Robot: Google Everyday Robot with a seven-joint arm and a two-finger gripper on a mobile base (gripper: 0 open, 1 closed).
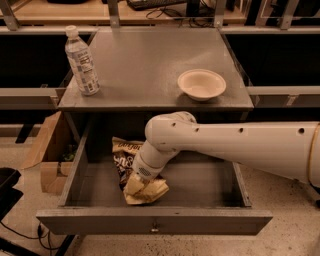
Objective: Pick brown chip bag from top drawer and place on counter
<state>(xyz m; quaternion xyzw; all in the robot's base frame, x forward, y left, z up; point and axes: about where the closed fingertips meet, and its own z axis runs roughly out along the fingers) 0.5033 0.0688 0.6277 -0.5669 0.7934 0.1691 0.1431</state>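
The brown chip bag point(125, 161) lies crumpled in the open top drawer point(155, 220), left of its middle. Its tan-yellow ends show at the back and at the front point(146, 191). My white arm reaches in from the right and bends down into the drawer. My gripper point(139, 176) is at the arm's end, down on the bag's middle and mostly hidden by the wrist. The grey counter point(145, 65) is above the drawer.
A water bottle point(81, 62) stands on the counter's left edge. A white bowl point(201, 84) sits on its right front. A cardboard box point(46, 156) stands on the floor left of the drawer. A wooden desk with cables point(150, 6) is behind.
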